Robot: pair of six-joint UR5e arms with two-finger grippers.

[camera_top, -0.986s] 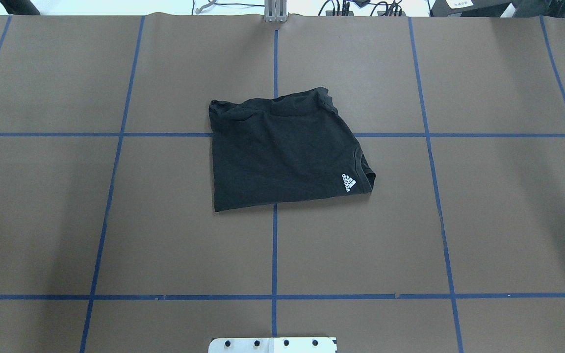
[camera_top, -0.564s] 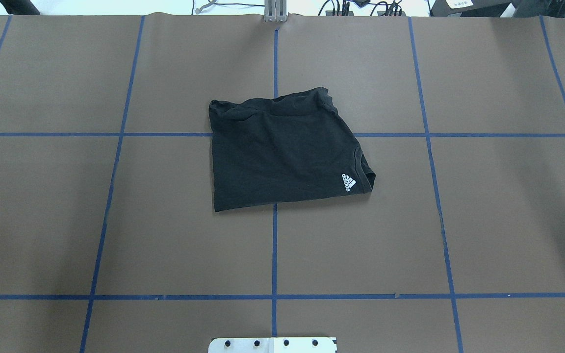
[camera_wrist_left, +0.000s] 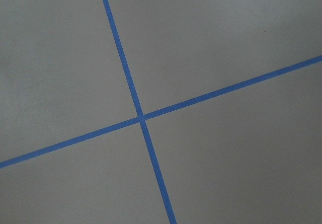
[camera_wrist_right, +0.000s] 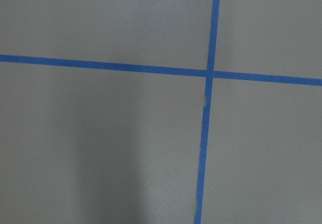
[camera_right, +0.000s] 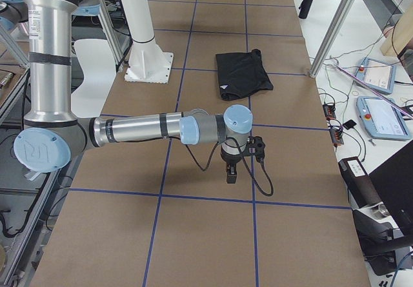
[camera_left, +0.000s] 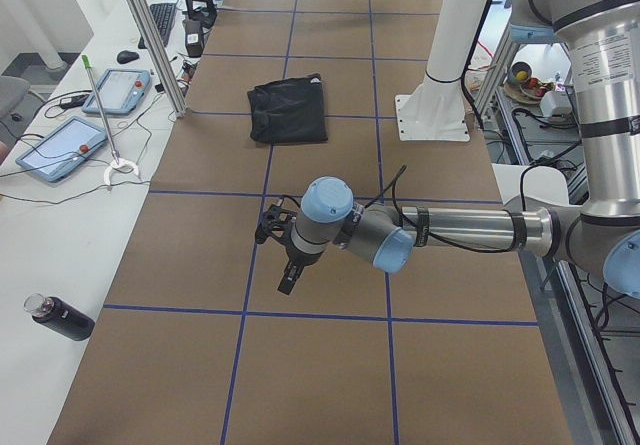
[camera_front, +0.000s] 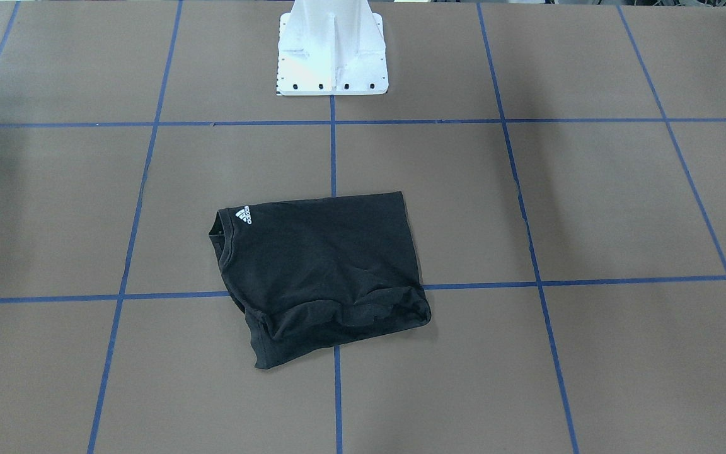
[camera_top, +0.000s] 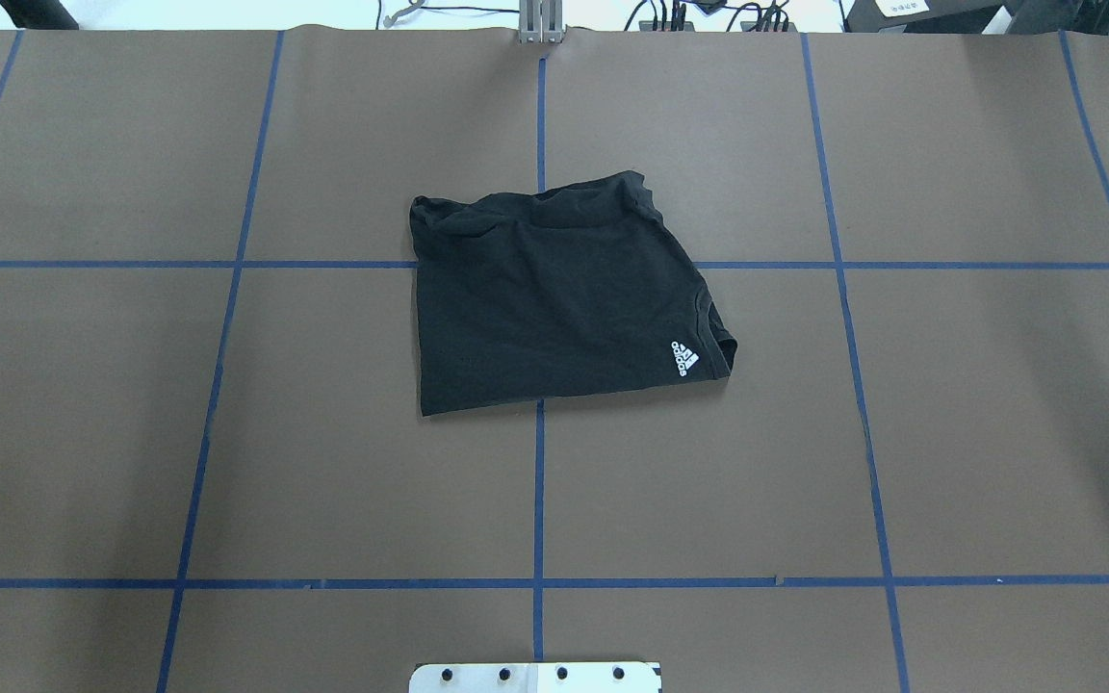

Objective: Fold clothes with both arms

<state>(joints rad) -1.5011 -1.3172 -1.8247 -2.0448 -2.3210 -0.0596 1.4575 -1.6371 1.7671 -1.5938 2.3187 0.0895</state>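
i see the black t-shirt (camera_top: 554, 298) lying flat in the middle of the bench (camera_top: 978, 433), folded into a rough rectangle over a crossing of the blue tape lines (camera_top: 537, 500). its white logo (camera_top: 684, 358) faces up at the near corner on the robot's right, just beside the collar. the far edge of the shirt is bunched and rumpled; the near edge lies straight. the white pedestal (camera_front: 333, 50) stands well apart from it.

the left arm (camera_left: 460, 230) reaches out low over the bench toward its own end, far from the shirt, with its jaws pointing down above the brown paper. the right arm (camera_right: 135, 130) does the same at the opposite end. only the side cameras catch the jaws, so i cannot tell whether either pair is apart or together. both wrist cameras show only paper and a tape crossing (camera_wrist_left: 141, 117).
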